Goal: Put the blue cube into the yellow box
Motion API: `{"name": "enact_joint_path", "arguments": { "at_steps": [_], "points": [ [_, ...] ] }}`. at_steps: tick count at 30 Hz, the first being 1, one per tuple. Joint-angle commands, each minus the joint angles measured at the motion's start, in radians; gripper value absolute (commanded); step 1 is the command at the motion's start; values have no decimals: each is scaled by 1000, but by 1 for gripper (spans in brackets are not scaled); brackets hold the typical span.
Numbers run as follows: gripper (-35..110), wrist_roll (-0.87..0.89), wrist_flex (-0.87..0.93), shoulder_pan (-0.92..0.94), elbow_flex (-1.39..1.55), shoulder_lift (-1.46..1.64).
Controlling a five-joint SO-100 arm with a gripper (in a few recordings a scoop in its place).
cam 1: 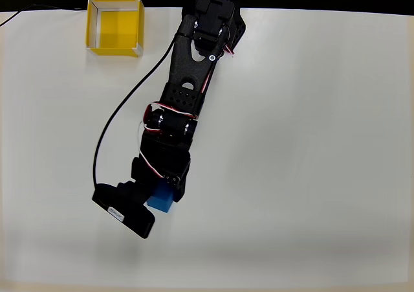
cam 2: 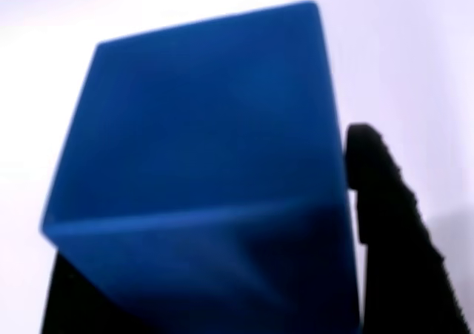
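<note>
Blue cube [cam 1: 160, 200] sits clamped in the end effector [cam 1: 157, 198] over the lower-left middle of the white table [cam 1: 310, 143], its dark fingers [cam 2: 385, 223] pressed to the cube's sides in the wrist view, well apart from the yellow box [cam 1: 115, 25] at the table's far-left edge, with bare surface between.

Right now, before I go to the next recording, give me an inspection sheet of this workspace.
Surface: white table, plain and flat.
Job's things: blue cube sits between the gripper's fingers, partly hidden under the arm; yellow box at the far left corner in the overhead view, open-topped, nothing inside.
Clutter: nothing seen.
Gripper: gripper shut on the cube; one dark finger presses its right face in the wrist view.
Cables: black cable loops from the arm's base to the wrist camera.
Surroundings: dark strip beyond the far edge.
</note>
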Motion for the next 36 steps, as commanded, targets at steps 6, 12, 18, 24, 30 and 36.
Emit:
{"name": "enact_joint_path", "arguments": {
  "at_steps": [6, 12, 18, 24, 30, 36],
  "points": [
    [18, -43, -14, 420, -63, 225],
    [18, -91, -61, 673, 54, 339],
    [18, -89, -89, 848, 202, 474],
    [19, -103, -98, 991, 382, 600],
    [19, -115, -83, 1098, 491, 669],
    [18, -118, -132, 1167, 658, 749]
  ]
}}
